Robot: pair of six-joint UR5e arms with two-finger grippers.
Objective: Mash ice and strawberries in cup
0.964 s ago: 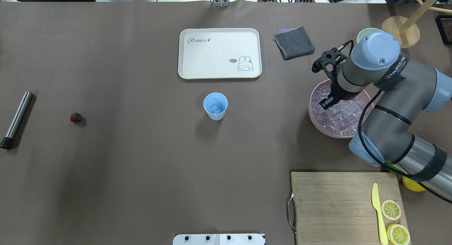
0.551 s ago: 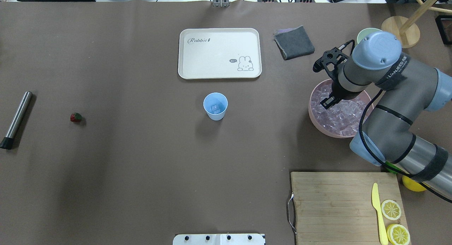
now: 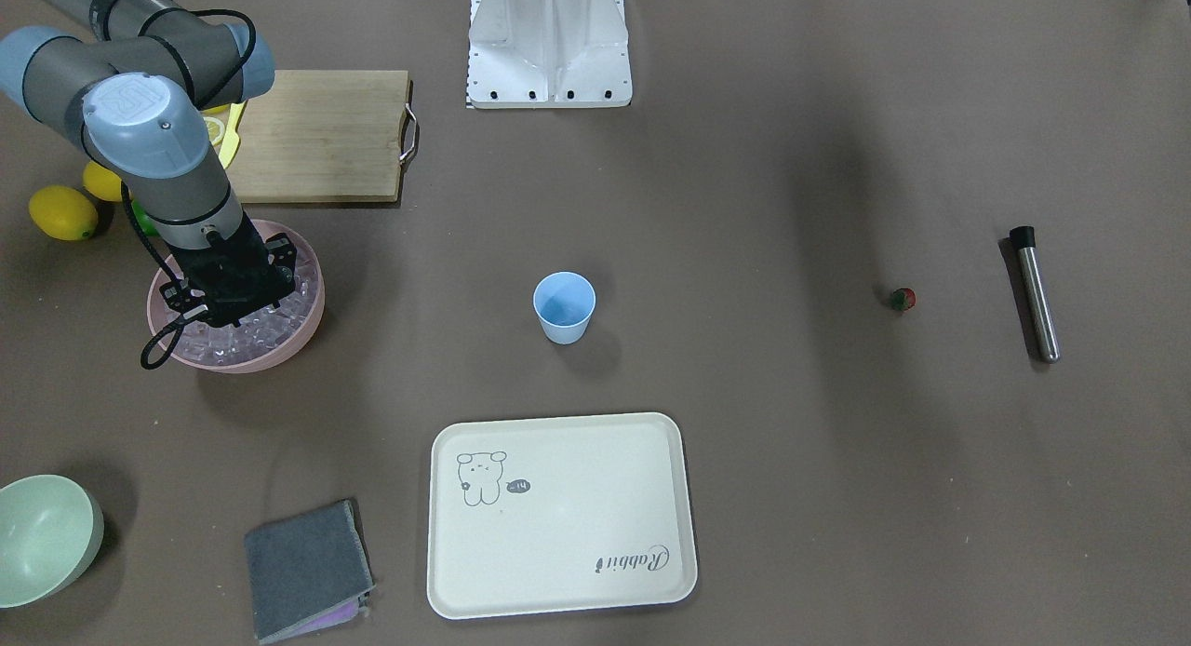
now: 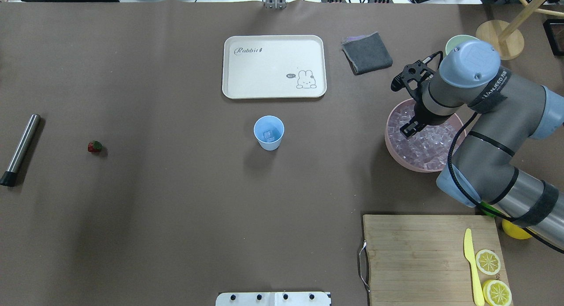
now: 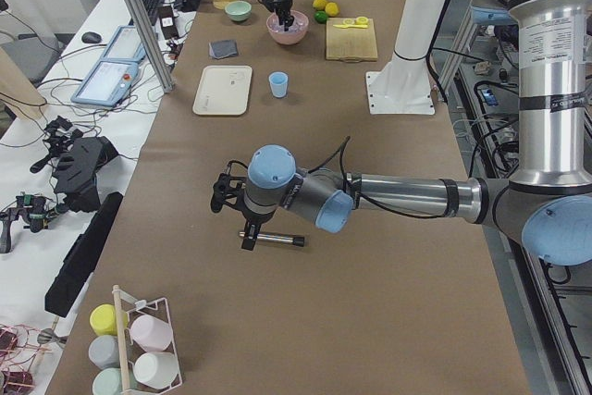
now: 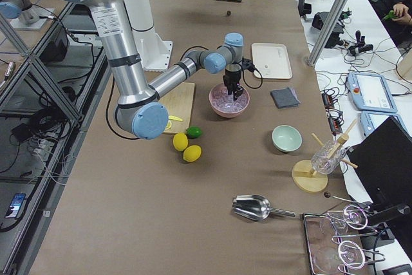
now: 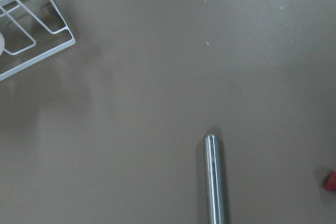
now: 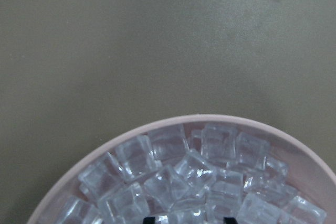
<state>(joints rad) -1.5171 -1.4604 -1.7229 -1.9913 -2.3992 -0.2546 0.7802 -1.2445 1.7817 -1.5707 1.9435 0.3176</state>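
The overhead view shows one ice cube (image 4: 269, 134) lying in the cup (image 4: 269, 143) at the middle of the frame. The front-facing view looks in at a slant and shows only the cup's blue inside. The rest of the ice (image 4: 429, 143) fills the pink bowl (image 4: 389, 143) at mid right, where the right gripper (image 4: 408, 130) dips among the cubes. The right wrist view shows its fingertips (image 8: 149, 217): two dark tips at the bottom edge, spread apart with cubes between them and mostly cut off.

The strawberry (image 4: 94, 146) lies on the table (image 4: 176, 209) at the far left, near a metal rod (image 4: 21, 148). In the left wrist view it is a red sliver at the right edge, and the rod runs off the bottom. The left gripper (image 5: 248, 236) appears only in the left side view, hovering over the rod at the frame's centre. Whether its fingers are spread or closed cannot be told.
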